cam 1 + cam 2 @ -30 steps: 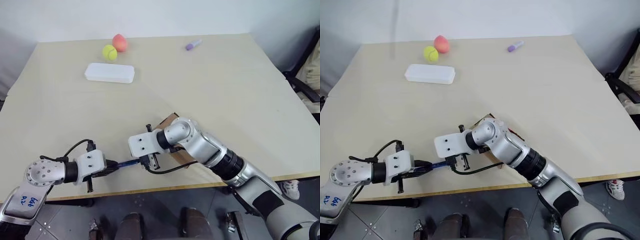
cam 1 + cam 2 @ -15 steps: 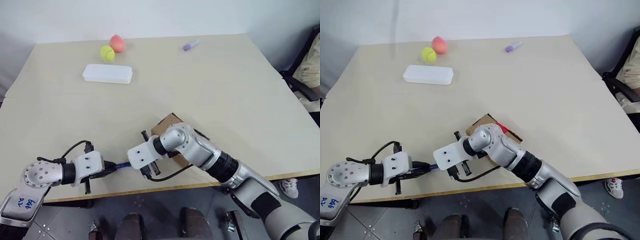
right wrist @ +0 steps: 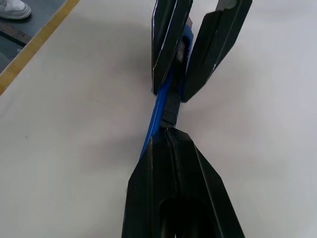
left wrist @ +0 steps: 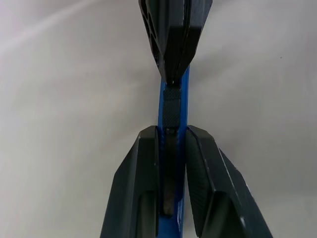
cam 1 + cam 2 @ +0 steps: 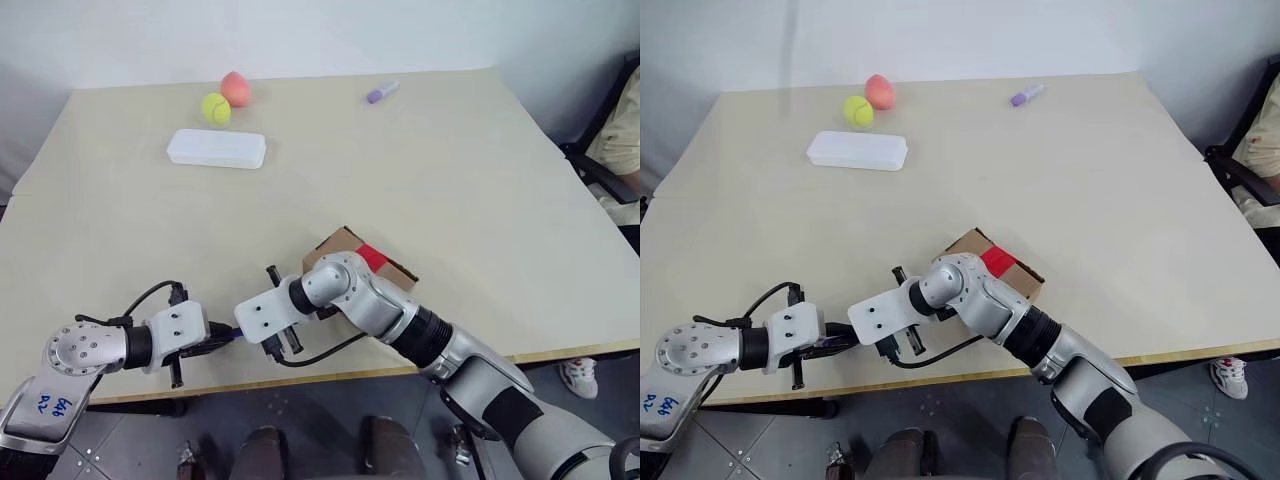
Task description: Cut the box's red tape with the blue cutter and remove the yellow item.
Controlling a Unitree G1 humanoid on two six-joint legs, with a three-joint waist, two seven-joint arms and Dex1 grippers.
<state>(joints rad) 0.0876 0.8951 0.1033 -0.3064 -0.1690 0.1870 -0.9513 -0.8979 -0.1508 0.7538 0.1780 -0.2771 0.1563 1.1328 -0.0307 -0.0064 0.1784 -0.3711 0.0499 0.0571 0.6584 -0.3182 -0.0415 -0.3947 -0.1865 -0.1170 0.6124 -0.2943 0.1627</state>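
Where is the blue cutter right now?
The blue cutter is at the table's near edge on the robot's left, held between the left end effector and the right end effector, left of the box.

A: What sits between the left gripper point(image 4: 172, 144)'s two black fingers point(image 4: 140, 183)?

B: A thin blue pen-shaped cutter point(image 4: 173, 106) with a dark ribbed slider along its middle. The fingers press against it from both sides.

A: And past its far end?

B: The right gripper point(image 4: 172, 74), black, its fingers pressed together on the blue cutter's other end, over the pale tabletop point(image 4: 69, 99).
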